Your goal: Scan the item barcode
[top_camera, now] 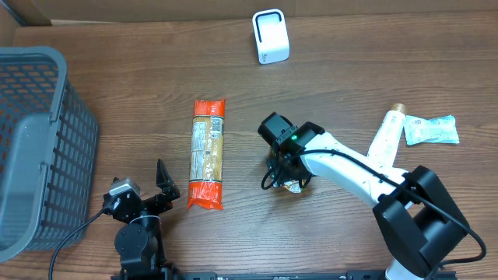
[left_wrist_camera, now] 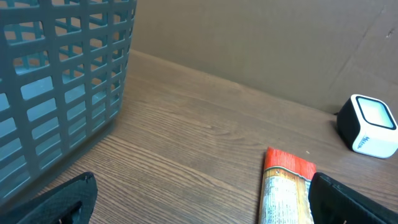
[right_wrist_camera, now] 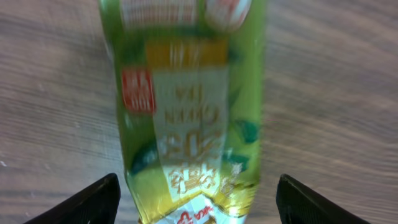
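A green tea packet (right_wrist_camera: 189,106) with yellow and red print lies on the wooden table, filling the right wrist view. My right gripper (right_wrist_camera: 198,200) hovers over it, open, with a gap between each finger and the packet. In the overhead view only a corner of this packet (top_camera: 294,185) shows under the right gripper (top_camera: 283,167). The white barcode scanner (top_camera: 270,36) stands at the far edge of the table. My left gripper (left_wrist_camera: 202,208) rests open near the front edge, nothing between its fingers, beside an orange pasta packet (left_wrist_camera: 285,190).
A grey plastic basket (top_camera: 31,148) stands at the left. The orange pasta packet (top_camera: 208,153) lies lengthwise in the middle. At the right lie a white bottle (top_camera: 387,134) and a teal packet (top_camera: 430,129). A cardboard wall (left_wrist_camera: 261,43) closes the far side.
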Controlling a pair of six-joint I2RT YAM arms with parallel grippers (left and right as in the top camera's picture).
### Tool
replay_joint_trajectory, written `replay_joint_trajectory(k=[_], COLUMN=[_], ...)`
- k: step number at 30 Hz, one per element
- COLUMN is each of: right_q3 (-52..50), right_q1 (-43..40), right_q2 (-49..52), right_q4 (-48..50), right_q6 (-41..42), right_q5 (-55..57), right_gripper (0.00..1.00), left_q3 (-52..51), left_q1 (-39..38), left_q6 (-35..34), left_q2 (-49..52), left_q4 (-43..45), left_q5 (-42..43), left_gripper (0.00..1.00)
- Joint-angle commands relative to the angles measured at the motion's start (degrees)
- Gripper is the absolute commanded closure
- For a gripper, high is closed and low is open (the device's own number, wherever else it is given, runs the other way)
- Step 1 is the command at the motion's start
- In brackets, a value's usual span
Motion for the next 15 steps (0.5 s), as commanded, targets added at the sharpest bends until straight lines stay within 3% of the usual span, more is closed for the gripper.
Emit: replay_joint_trajectory(k=[1, 6, 12, 15], right_q3=[-2.56, -3.50, -3.04, -1.38], right_q1=[0.09, 0.09, 0.04, -0.55], right_q2=[-0.22, -0.22, -0.26, -0.63], right_q4=[0.98, 2.32, 5.73, 5.92], right_q6=[-1.27, -1.05, -1.03, -1.05], right_q5=[-1.81, -1.81, -7.54, -12.20], right_gripper=[0.24, 0.52, 0.93, 0.96], left_q3=[-0.07, -0.07, -0.07, -0.07], left_q1=[-0.35, -0.35, -0.35, -0.35], left_q6=[0.94, 0.94, 0.94, 0.94], left_q2=[-0.59, -0.59, -0.59, -0.59], left_q4=[0.00, 0.00, 0.00, 0.00], left_q5=[-0.81, -0.81, -0.81, -0.83], left_gripper=[0.00, 0.00, 0.00, 0.00])
